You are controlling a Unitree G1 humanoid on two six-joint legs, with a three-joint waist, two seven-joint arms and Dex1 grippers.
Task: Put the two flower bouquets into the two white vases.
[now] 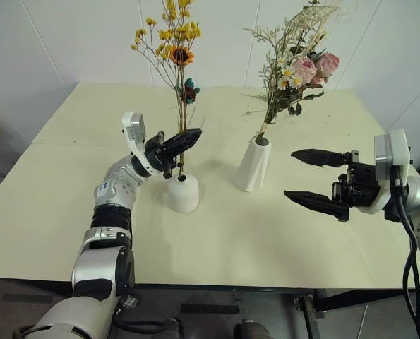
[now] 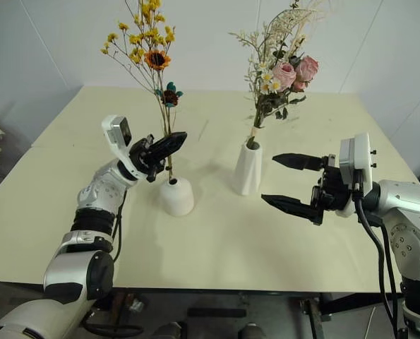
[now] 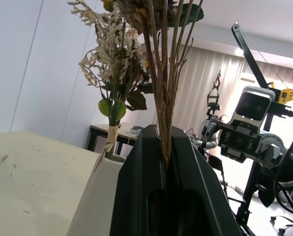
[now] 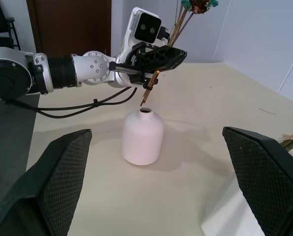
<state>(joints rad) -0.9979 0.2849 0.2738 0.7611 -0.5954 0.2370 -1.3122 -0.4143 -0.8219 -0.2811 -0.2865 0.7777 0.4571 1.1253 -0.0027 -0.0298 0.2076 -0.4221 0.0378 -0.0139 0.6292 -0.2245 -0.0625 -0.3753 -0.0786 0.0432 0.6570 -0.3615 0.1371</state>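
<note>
2 white vases [image 1: 183, 193], yellow-orange bouquet [image 1: 171, 32], pink-and-white bouquet [image 1: 305, 67], cream table [image 1: 231, 240].

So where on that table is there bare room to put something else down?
The near strip of the table in front of both vases is bare, as is its far left part. It is crowded mid-table: the left gripper holds the yellow bouquet over the short vase, beside the tall vase holding the rose bouquet.
</note>
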